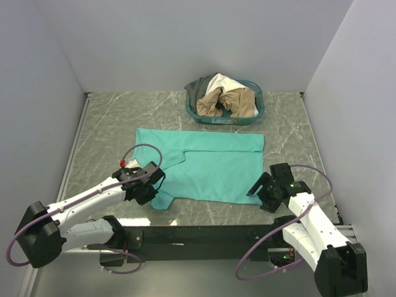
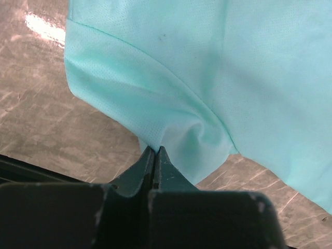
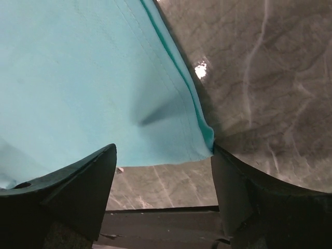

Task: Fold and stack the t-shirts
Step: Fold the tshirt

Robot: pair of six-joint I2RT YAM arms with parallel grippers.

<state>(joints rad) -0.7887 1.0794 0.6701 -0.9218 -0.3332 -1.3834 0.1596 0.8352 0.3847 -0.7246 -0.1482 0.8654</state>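
Near edge: left gripper (image 2: 154,151) has its jaws pressed together, clamped on a bunched fold of the teal t-shirt (image 1: 210,167) at its near-left corner, by the sleeve; the cloth puckers up right at the tips. Right gripper (image 3: 163,150) sits at the shirt's near-right corner with its jaws wide apart and nothing pinched; the hemmed corner lies between them, close against the right-hand jaw, with a small crease in the cloth just above. The teal t-shirt is spread mostly flat on the grey marbled table (image 1: 105,130), mid-table between the two arms, with its left side folded over and the sleeve drawn toward the left gripper. Far side, center-right: oval teal-blue basket (image 1: 261,102) standing on the table, well apart from the teal shirt. Crumpled inside are the dark grey t-shirt (image 1: 199,88) at left, the cream-white t-shirt (image 1: 223,82) on top and the tan-beige t-shirt (image 1: 234,102) in front.
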